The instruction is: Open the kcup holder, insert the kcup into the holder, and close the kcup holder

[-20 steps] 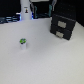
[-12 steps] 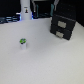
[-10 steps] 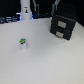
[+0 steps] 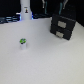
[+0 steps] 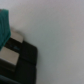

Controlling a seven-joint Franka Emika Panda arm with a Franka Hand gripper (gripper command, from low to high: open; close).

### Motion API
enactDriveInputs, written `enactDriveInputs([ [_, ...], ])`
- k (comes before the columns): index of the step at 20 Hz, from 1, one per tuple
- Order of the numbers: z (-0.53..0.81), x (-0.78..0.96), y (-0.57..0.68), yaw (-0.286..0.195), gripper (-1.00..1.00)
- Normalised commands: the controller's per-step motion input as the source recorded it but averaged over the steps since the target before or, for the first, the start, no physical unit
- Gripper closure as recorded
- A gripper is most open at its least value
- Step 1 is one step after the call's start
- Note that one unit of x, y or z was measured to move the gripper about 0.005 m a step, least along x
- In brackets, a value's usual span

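Nothing moved: small round kcup (image 4: 22,44), boxy kcup holder (image 4: 63,26) apart; gripper state unclear.

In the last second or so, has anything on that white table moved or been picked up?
Nothing visibly changed. The small kcup with its green top stands alone on the white table, untouched, and the black kcup holder sits shut at the exterior view's right, where it was. The white bottle-like object at the back has not moved either. Nothing was grasped or released.
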Motion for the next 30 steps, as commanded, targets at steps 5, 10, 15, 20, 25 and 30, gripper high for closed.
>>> enactDriveInputs([
  [5, -0.04, -0.26, 0.73, -0.182, -1.00],
  [10, -0.14, -0.29, 0.70, -0.146, -1.00],
  [15, -0.29, -0.20, 0.56, -0.121, -1.00],
  [20, -0.37, -0.16, 0.37, -0.074, -1.00],
  [25, -0.38, -0.16, 0.27, -0.043, -1.00],
  [30, -0.36, -0.18, 0.32, -0.031, -1.00],
])
